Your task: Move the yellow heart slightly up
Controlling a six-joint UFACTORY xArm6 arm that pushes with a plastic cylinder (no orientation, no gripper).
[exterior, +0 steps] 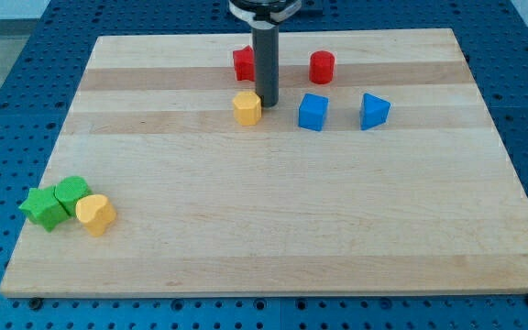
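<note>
Your tool is a bare rod with nothing to open or close, and it has hold of nothing; my tip (266, 102) sits near the view's top of the bench (273, 238), just beside the yellow hexagonal block (247, 107) on its right and just below the red block (244, 64). The yellow heart (95, 214) lies well apart from it, at the view's lower left, touching the green round block (71, 194), which itself touches the green star-shaped block (43, 208). You are, as I judge it, at the approach step: the heart looks untouched. The next move calls for you to bring the tip across the bench to just below the heart, then push gently toward the view's top; mind that the green blocks crowd its upper left, so a straight, short push is wanted. Count eight blocks: two yellow, two green, two red, including a red cylinder (322, 67), and two blue, a blue cube (313, 112) and a blue wedge-like block (373, 111).
</note>
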